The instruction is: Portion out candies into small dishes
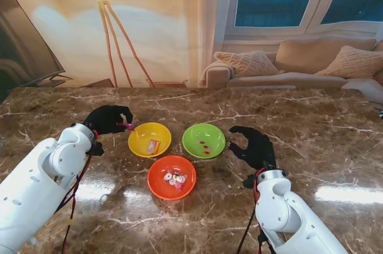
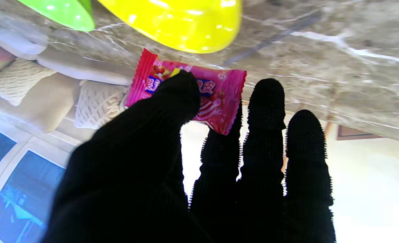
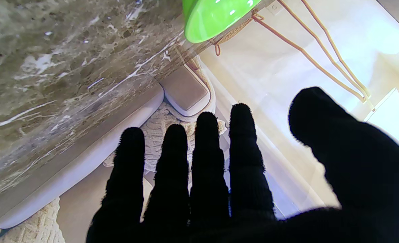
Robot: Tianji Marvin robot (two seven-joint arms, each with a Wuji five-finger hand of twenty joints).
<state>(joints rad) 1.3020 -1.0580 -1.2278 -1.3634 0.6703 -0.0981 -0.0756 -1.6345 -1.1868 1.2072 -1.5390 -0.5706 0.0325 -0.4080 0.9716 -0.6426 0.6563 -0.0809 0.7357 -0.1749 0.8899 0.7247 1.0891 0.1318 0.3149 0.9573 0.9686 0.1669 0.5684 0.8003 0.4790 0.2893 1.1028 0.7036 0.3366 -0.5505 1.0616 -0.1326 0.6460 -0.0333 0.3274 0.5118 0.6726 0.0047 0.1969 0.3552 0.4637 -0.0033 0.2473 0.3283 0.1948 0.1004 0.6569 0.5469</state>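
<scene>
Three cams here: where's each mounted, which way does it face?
Stand: above the shoulders, looking down at the table; both arms, left hand, right hand.
Left wrist: along the fingers, upside down; thumb pinching pink candy by the yellow bowl.
Right wrist: same mounting; spread empty fingers, green bowl.
Shared: green bowl shows in all three.

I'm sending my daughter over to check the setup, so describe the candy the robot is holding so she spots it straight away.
Start at the three bowls in the middle of the marble table and find the yellow bowl, the one on the left. Beside its left rim, the black-gloved left hand pinches a pink wrapped candy. It is the only candy outside a bowl, with a bright pink printed wrapper.
</scene>
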